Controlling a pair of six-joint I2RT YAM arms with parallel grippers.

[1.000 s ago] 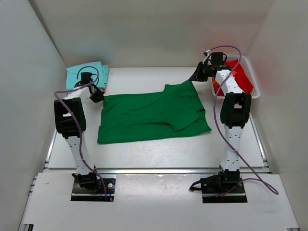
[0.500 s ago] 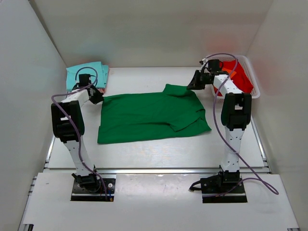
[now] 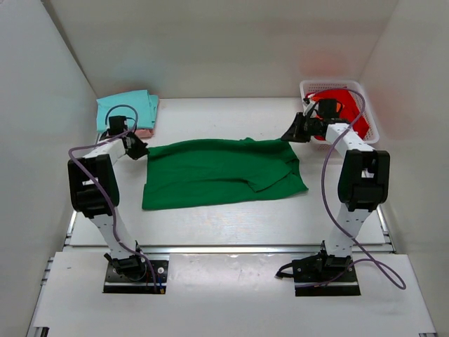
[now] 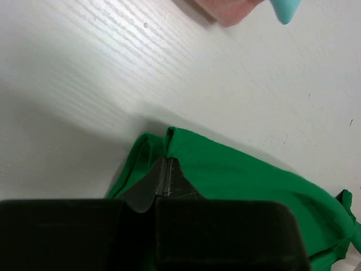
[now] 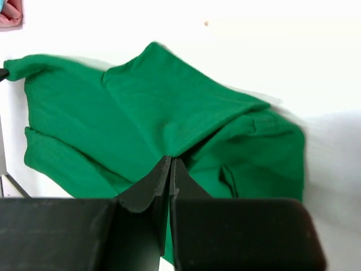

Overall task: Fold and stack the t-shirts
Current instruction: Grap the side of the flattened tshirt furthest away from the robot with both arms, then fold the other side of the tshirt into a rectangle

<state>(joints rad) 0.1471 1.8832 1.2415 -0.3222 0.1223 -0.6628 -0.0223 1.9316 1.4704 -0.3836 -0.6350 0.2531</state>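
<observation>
A dark green t-shirt point(image 3: 217, 172) lies spread on the white table, its far edge lifted and stretched between my two grippers. My left gripper point(image 3: 139, 150) is shut on the shirt's far left corner point(image 4: 186, 147). My right gripper point(image 3: 289, 136) is shut on the far right corner point(image 5: 169, 113). A folded teal t-shirt point(image 3: 126, 107) lies on a pale pink one point(image 3: 144, 131) at the back left; their edges show in the left wrist view point(image 4: 225, 11). Red point(image 3: 344, 105) and orange cloth sit in the basket.
A white lattice basket point(image 3: 372, 130) stands at the back right against the wall. White walls enclose the table on the left, back and right. The arm bases point(image 3: 133, 270) sit at the near edge.
Both grippers have moved outward and toward me with the shirt's far corners. The far edge, which bulged back at the right, is now pulled straight between them.
</observation>
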